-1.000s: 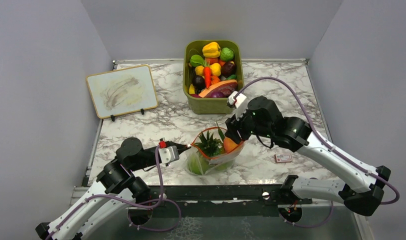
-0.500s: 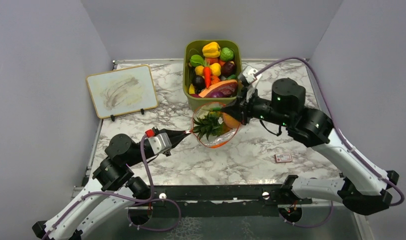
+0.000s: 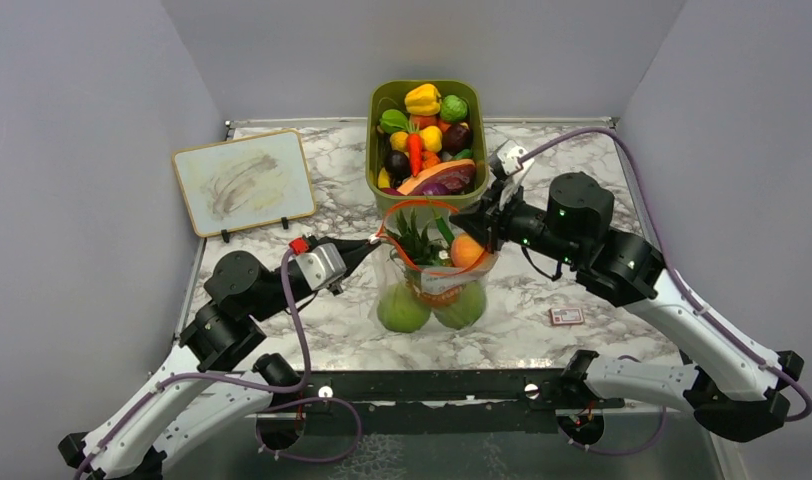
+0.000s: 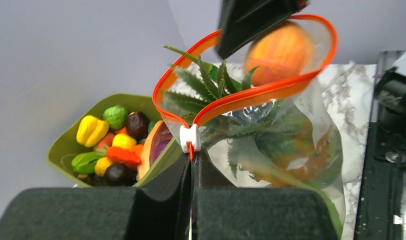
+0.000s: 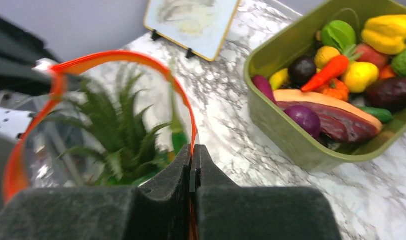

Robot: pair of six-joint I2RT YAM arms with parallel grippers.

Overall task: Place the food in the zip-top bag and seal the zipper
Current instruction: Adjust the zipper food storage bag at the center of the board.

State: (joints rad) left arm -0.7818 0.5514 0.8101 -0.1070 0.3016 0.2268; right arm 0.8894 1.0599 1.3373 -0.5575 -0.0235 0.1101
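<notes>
Left hand: pressed together, pinching the zipper end just below its white slider. Right hand: pinching the opposite zipper rim. The zip-top bag hangs between my hands with its mouth gaping and food inside. It is mid-table, in front of the green bin.

Left hand pinching zipper

I count two green balls, one round orange fruit, one clear bag, one bin, one board.
</notes>
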